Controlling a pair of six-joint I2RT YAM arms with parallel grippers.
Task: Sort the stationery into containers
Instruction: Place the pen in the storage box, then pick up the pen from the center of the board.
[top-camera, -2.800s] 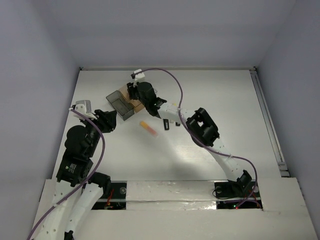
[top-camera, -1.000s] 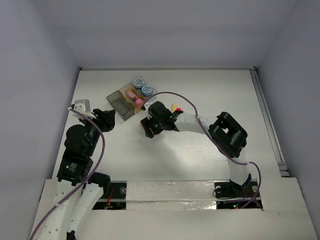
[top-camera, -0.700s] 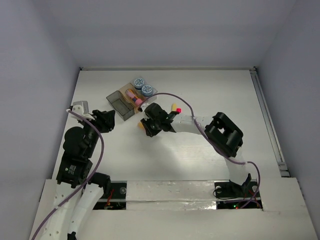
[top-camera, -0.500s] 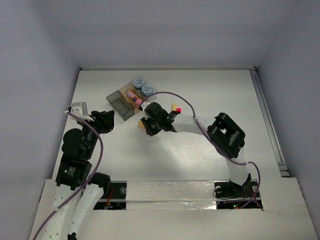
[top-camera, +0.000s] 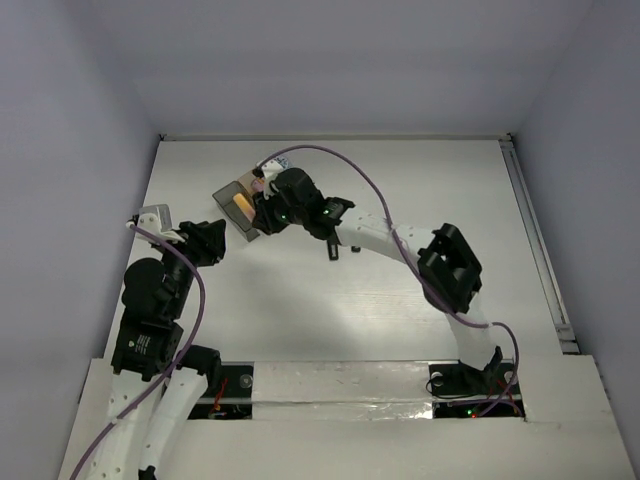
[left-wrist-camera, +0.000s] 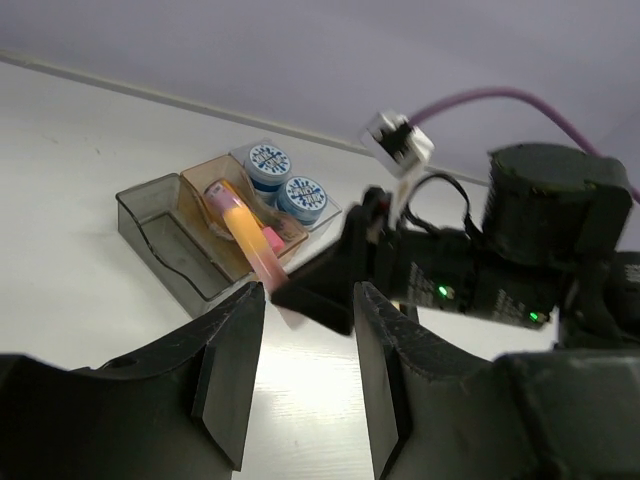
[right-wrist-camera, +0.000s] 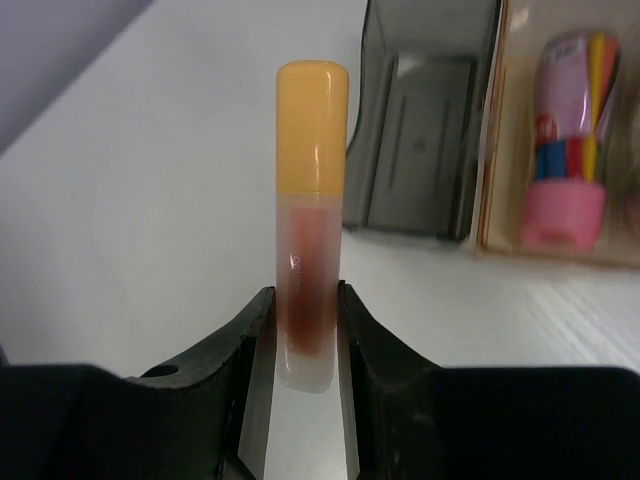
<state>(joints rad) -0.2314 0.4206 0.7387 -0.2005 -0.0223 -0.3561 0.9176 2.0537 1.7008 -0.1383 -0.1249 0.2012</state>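
three bins (left-wrist-camera: 150, 215), two tape rolls (left-wrist-camera: 267, 160), one bottle (right-wrist-camera: 565, 130)

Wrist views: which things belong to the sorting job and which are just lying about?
Job: orange-capped highlighter in right gripper, dark grey bin, tan bin, clear bin, two tape rolls, pink bottle.
Not job: purple cable, open left gripper.

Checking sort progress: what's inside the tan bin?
One pink bottle-shaped piece lies in the tan bin. The right gripper's orange highlighter covers part of its floor, so more items cannot be ruled out.

Orange-capped highlighter (right-wrist-camera: 311, 200); smoky grey bin (right-wrist-camera: 420, 150); tan bin (right-wrist-camera: 512, 120); pink bottle (right-wrist-camera: 565, 150); blue-white tape rolls (left-wrist-camera: 305, 195).
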